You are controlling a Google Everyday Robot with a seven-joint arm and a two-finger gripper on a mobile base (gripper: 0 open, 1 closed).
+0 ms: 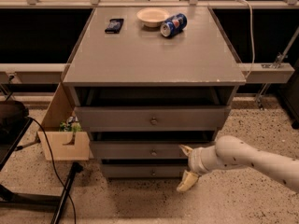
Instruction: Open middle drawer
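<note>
A grey cabinet holds three stacked drawers. The middle drawer [135,150] has a long flat grey front with a small round metal knob [153,152]. The top drawer [140,119] is above it and the bottom drawer [140,171] below it. All three fronts look shut. My gripper [186,168] reaches in from the right on a white arm. It is open, with one cream fingertip [185,149] at the level of the middle drawer and the other fingertip [187,183] down at the bottom drawer. It is a short way right of the knob and does not hold it.
On the cabinet top [154,55] lie a black phone [114,25], a cream bowl [152,16] and a blue soda can [173,24] on its side. A wooden box [63,141] stands on the floor at the left, beside black cables [49,157] and a stand.
</note>
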